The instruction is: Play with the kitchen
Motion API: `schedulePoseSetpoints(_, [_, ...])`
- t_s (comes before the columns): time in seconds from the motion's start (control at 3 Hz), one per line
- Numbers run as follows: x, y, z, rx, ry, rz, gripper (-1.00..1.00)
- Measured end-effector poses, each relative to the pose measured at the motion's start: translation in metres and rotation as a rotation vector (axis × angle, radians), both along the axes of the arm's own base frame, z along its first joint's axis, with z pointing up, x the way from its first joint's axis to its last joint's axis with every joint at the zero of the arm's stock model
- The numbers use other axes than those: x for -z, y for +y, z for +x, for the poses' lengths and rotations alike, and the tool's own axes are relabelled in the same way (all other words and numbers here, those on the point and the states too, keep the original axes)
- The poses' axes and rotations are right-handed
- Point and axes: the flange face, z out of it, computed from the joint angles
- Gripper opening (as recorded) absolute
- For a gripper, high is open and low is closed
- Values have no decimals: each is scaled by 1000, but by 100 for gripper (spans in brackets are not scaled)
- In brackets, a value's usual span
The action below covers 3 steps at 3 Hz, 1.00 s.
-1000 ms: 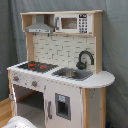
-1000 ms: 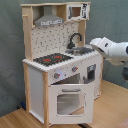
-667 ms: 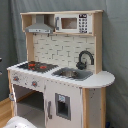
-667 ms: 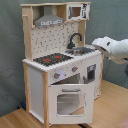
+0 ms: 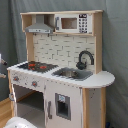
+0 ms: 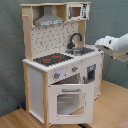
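The kitchen (image 5: 65, 70) (image 6: 60, 65) is a tall white and light-wood toy, seen in both exterior views. It has a black stovetop with red rings (image 5: 36, 65) (image 6: 52, 59), a sink (image 5: 70, 73) and a black faucet (image 5: 85, 59) (image 6: 75, 39). A grey hood (image 6: 49, 20) and a small microwave (image 5: 72, 23) sit on top. The windowed oven door (image 6: 67, 102) stands wide open. My white arm (image 6: 116, 45) comes in from the second exterior view's right. The gripper (image 6: 99, 43) is level with the countertop, in front of the counter's right end.
A grey curtain (image 6: 112, 17) hangs behind the kitchen. The floor (image 6: 112, 107) is light wood. A blurred white shape (image 5: 15, 122) lies in the bottom left corner of the first exterior view, and small dark parts (image 5: 2, 67) show at the first exterior view's left edge.
The arm has shifted slightly near the counter's right end in the second exterior view. The kitchen looks the same.
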Motion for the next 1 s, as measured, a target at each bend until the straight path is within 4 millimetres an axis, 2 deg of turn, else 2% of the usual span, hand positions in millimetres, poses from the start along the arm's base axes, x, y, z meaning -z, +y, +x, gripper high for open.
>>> schedulePoseSetpoints(0.33, [7, -16, 13, -22, 108, -2, 100])
schedulePoseSetpoints(1.0, [38, -33, 56, -74, 364, 26, 100])
